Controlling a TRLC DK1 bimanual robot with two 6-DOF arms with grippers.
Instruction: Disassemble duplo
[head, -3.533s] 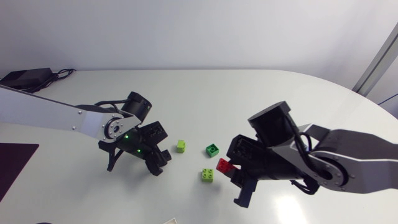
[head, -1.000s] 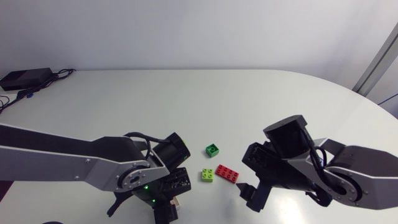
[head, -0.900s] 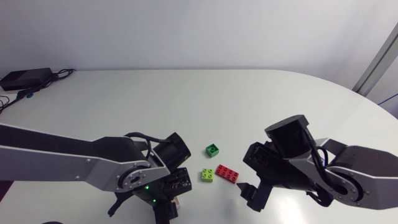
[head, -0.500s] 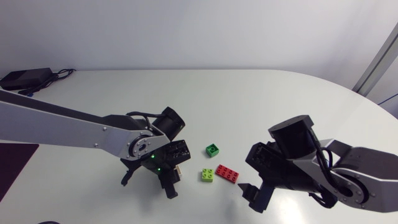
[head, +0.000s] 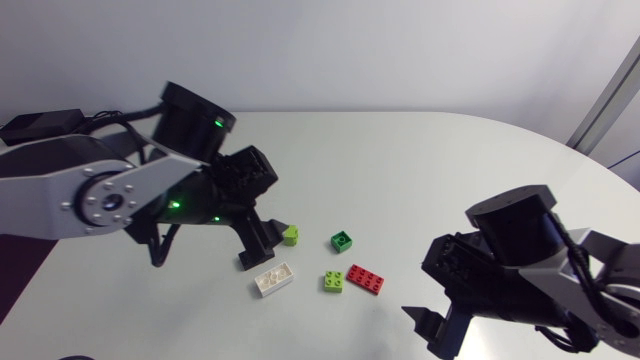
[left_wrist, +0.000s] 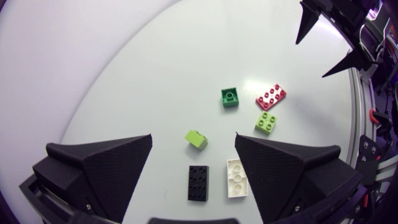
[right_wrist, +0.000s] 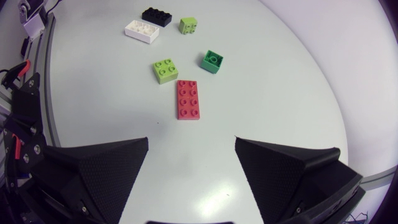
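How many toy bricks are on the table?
6: black brick beside white brick, small lime brick near them; green brick, larger lime brick, red brick clustered apart.

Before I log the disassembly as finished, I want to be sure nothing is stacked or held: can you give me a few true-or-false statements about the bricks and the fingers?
1. The red brick lies flat on the table with nothing on it. True.
2. The white brick and the black brick lie side by side. True.
3. The left gripper is shut on the white brick. False: its fingers are open and hold nothing.
4. The dark green brick is stacked on the lime brick nearest the red brick. False: the two lie apart on the table.
5. The right gripper is open and empty. True.
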